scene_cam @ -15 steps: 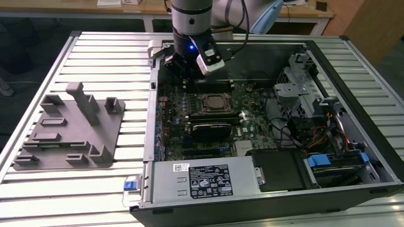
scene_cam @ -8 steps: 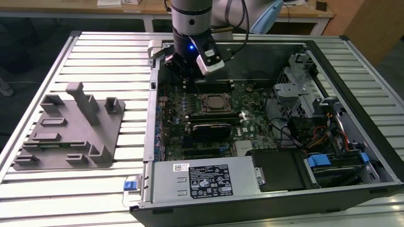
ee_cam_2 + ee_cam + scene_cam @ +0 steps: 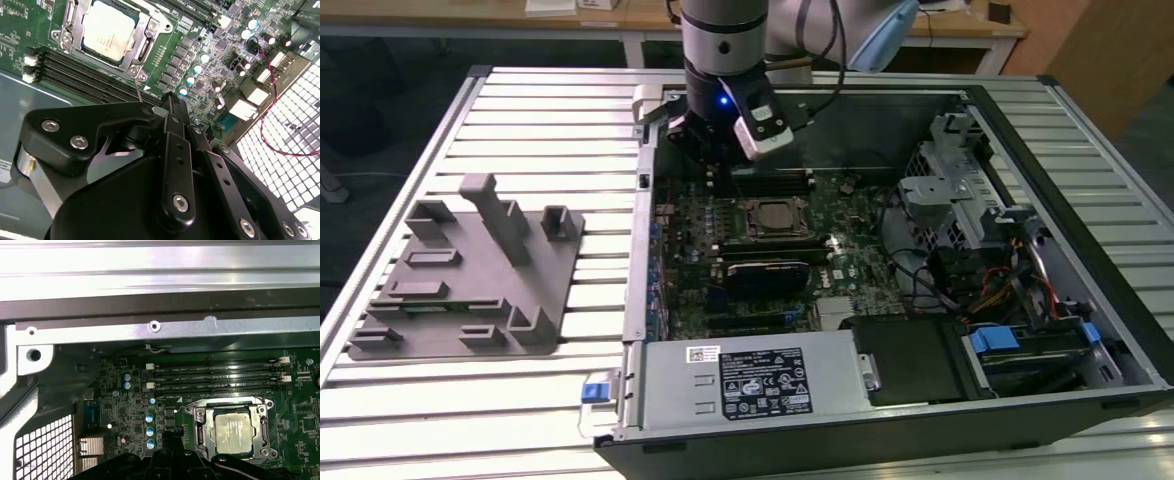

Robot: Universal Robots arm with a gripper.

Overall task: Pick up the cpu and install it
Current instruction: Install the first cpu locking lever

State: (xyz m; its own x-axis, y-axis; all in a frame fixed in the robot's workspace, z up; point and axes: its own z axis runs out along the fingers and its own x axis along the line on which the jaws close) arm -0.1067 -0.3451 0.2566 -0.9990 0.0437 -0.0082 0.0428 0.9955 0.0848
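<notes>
— Looking at the open computer case (image 3: 1014, 140) on the slatted worktop (image 3: 520, 120), what's the gripper doing?

— The gripper (image 3: 710, 152) hangs over the motherboard (image 3: 720, 290); its jaws are closed.

— And the cpu (image 3: 110, 31)?

— Seated in its socket (image 3: 231, 429), apart from the jaws, which carry nothing visible.

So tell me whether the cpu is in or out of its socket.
In: the cpu lies flat inside the socket frame, apart from the gripper.

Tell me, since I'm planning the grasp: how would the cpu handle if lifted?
The cpu looks flat and rigid, probably light. Its shiny metal top may be slippery. It sits in the socket frame, so little edge is probably exposed.
</notes>
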